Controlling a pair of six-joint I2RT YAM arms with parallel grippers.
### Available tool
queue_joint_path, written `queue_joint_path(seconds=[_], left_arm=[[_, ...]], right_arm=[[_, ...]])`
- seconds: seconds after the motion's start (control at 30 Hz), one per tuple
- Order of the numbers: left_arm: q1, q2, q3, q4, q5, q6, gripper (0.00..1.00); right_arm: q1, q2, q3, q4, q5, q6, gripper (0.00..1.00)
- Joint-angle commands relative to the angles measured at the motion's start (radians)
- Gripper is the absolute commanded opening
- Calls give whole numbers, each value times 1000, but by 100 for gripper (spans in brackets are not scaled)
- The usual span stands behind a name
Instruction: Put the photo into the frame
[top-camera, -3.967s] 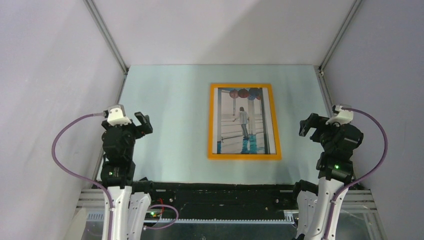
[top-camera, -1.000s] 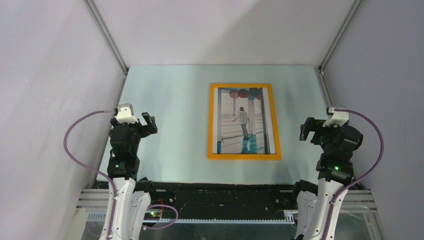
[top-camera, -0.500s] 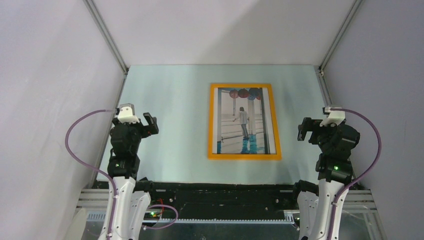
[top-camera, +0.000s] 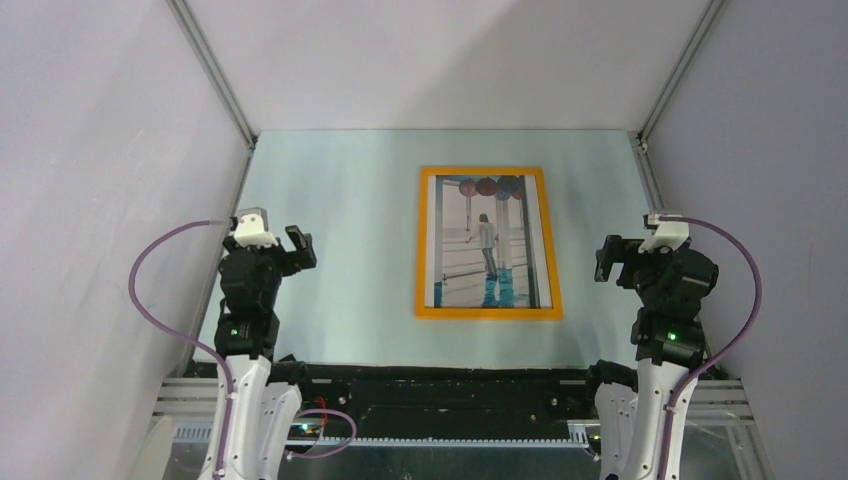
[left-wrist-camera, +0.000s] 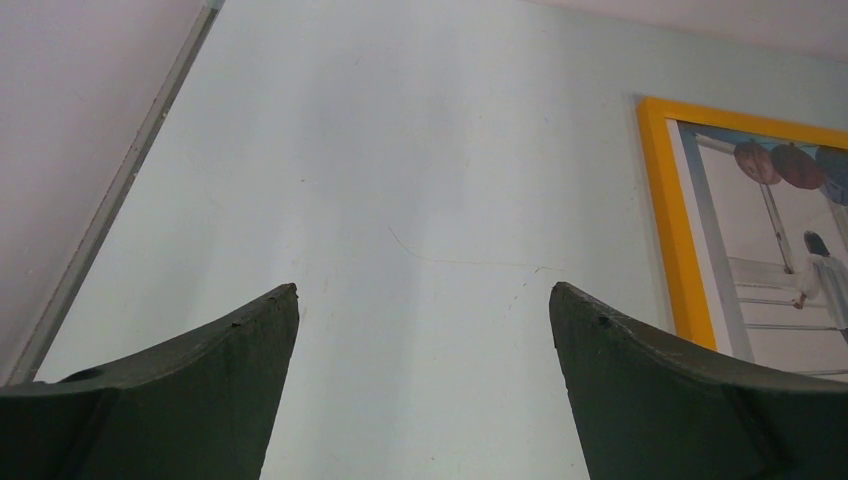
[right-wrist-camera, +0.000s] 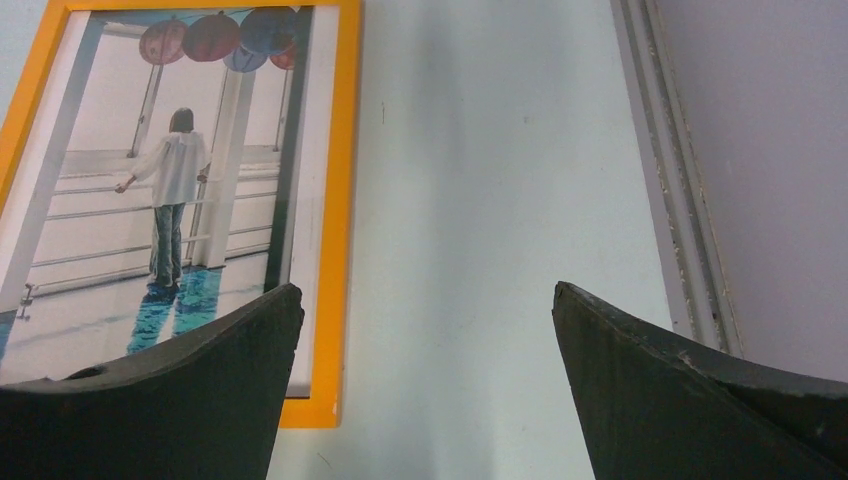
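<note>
Pale surface (top-camera: 330, 200) holds the frame (top-camera: 488, 314) with the photo (top-camera: 487, 240) seated inside — task looks done; left tool (top-camera: 288, 243) and right tool (top-camera: 611, 255) both gape wide, gripping nothing.

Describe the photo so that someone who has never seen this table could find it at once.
Look at the pale green table; an orange-yellow frame lies flat near its middle. The photo sits inside that frame: a white-bordered print of a person under red and blue balls, the only pictured surface there.
</note>
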Motion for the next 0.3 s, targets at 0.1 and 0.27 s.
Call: queue_joint_path(seconds=[0.1,0.27], left_arm=[[12,2,19,20,-15,22,100],[12,-3,17,20,-14,23,100]], right_arm=[[5,-6,24,39,25,-15,100],[11,-4,24,42,27,-16,99]])
